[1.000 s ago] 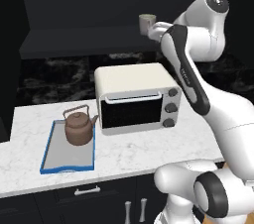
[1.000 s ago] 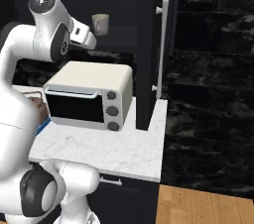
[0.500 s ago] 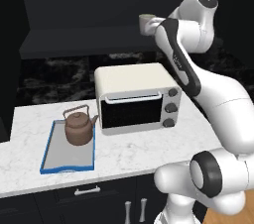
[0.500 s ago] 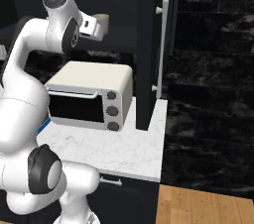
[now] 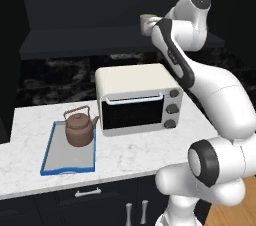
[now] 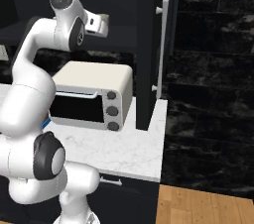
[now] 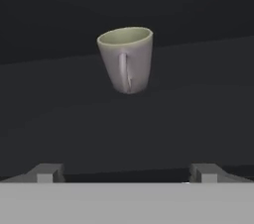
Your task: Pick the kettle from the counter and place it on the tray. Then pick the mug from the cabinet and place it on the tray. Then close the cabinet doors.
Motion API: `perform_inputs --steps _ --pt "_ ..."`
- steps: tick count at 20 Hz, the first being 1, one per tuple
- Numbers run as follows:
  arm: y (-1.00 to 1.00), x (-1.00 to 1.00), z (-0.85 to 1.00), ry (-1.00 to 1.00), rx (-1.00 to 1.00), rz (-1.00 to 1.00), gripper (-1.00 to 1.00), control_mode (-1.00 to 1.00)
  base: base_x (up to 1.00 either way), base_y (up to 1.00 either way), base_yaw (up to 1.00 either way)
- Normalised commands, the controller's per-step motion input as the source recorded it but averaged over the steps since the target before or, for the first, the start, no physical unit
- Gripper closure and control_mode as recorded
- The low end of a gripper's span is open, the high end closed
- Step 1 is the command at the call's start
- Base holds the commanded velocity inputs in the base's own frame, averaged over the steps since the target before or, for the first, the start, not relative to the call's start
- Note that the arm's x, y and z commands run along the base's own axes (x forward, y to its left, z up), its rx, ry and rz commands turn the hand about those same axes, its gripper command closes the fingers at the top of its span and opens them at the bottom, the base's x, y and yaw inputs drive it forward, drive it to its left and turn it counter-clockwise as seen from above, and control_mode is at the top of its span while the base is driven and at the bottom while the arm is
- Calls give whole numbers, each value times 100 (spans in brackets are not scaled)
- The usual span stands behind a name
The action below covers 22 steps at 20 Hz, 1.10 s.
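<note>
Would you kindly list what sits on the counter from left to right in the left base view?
Tray with the kettle on it → toaster oven.

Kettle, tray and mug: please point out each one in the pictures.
kettle [image 5: 80, 131], left base view, on its round brown body.
tray [image 5: 48, 154], left base view, on its blue left rim.
mug [image 7: 130, 64], hand view, on its side by the handle.

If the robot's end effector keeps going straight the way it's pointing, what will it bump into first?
Most likely the mug on the cabinet shelf. It sits right ahead of the open end effector, handle facing it. Nothing seems to stand between them, though the depth is unclear.
</note>
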Motion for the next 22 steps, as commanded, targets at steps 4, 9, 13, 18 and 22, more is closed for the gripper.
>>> perform_inputs --steps 4,9,13,18,22 --pt "0 33 0 0 0 0 -100 -100 0 0 0" --pt "0 32 0 0 0 0 -100 -100 0 0 0" --pt "0 36 0 0 0 0 -100 -100 0 0 0" --pt "0 37 0 0 0 0 -100 -100 0 0 0" --pt "0 37 0 0 0 0 -100 -100 0 0 0"
